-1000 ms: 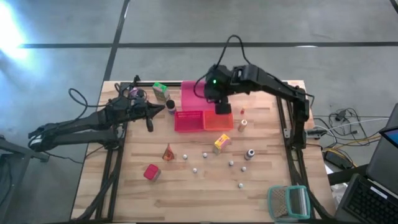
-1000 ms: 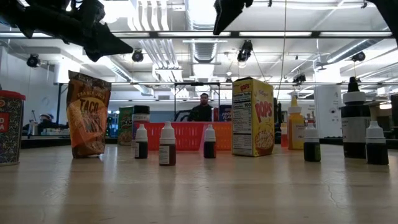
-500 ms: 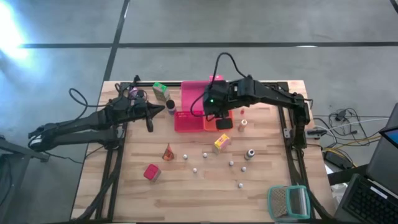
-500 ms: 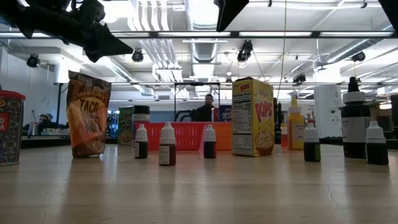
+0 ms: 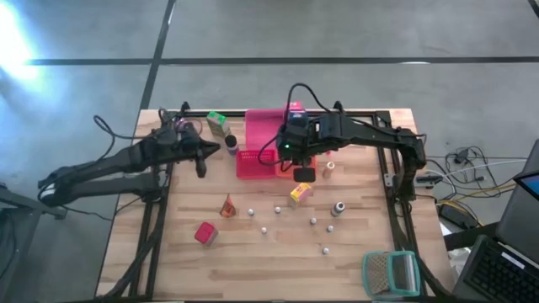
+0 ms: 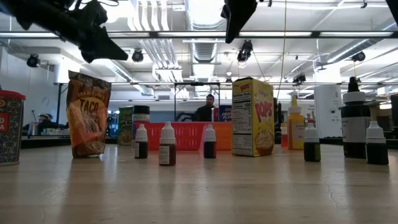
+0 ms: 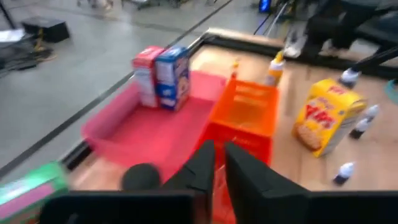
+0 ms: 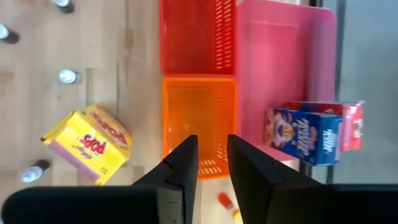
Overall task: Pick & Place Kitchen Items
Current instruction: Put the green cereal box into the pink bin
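My right gripper [image 5: 303,174] hangs open over the far part of the orange basket [image 8: 199,121], fingers pointing steeply down with nothing between them. The yellow carton [image 5: 299,194] lies on the table just nearer; it shows beside the fingers [image 8: 87,149]. A blue carton [image 8: 308,134] and a red one [image 8: 351,124] stand in the pink tray [image 8: 286,56]. My left gripper [image 5: 217,150] is moving above the far left of the table, open by a narrow gap, empty, near a dark jar [image 5: 230,143] and a green carton [image 5: 217,120].
A red basket [image 5: 255,162] adjoins the orange one. On the near half stand a taco bag [image 5: 227,204], a red tin [image 5: 205,232], several small bottles [image 5: 278,209], a dark bottle [image 5: 338,207] and, on the far half, a yellow bottle [image 5: 328,168]. A teal-framed mesh thing [image 5: 390,272] sits at the near right corner.
My right gripper has come toward the table's near edge and down, from over the pink tray to over the orange basket's far part, turning about its own axis on the way.
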